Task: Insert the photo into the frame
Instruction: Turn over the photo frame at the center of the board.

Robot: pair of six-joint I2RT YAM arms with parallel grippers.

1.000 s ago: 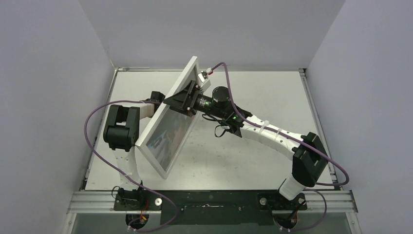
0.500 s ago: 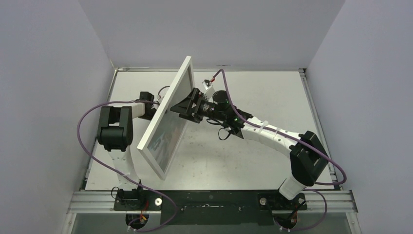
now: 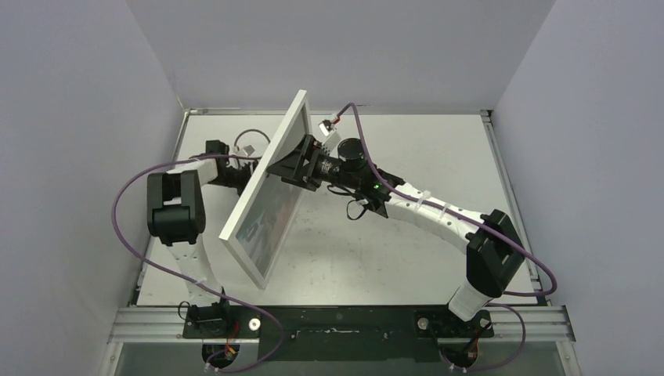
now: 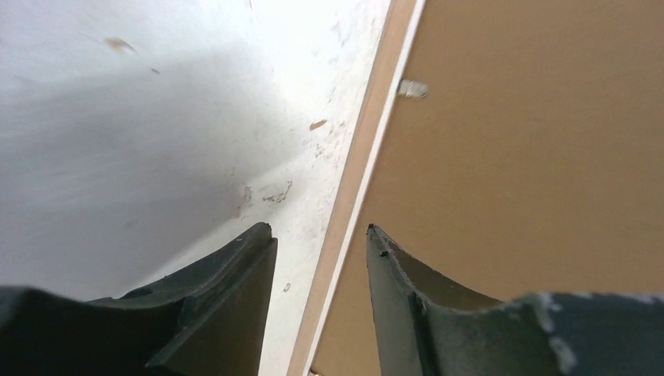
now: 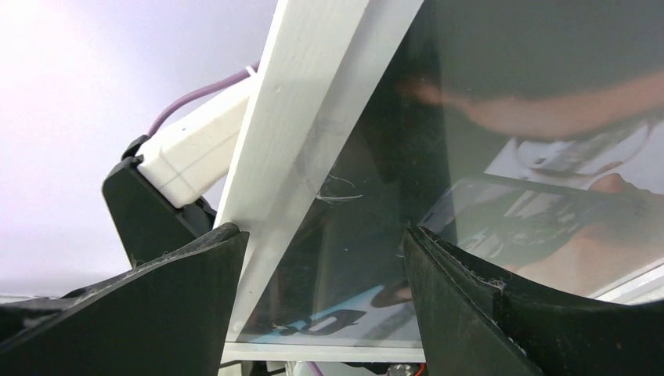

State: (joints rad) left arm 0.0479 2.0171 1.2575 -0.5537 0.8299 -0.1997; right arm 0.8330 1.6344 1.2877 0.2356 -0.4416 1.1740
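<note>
The frame [image 3: 276,164] stands steeply on edge in the middle of the table, its glass front toward the right arm. The photo [image 3: 268,221] shows behind the glass, and it appears dark and orange-tan [image 5: 548,117] in the right wrist view. My right gripper [image 5: 321,230] is open, its fingers spread over the white frame bar [image 5: 305,110] and the glass. My left gripper [image 4: 320,228] is open behind the frame. The frame's pale wood edge [image 4: 356,172] runs past the gap without touching either finger. The brown backing panel [image 4: 532,157] fills the frame's rear.
A small metal tab [image 4: 413,88] sits on the backing panel near the frame's edge. White walls [image 3: 94,117] close in the table on three sides. Purple cables [image 3: 129,227] loop beside each arm. The arm bases stand on the near rail [image 3: 337,321].
My left gripper has opened and let go of the frame's edge, and the left arm has drawn back to the left. The frame has tipped slightly more upright. The right gripper stays at the front.
</note>
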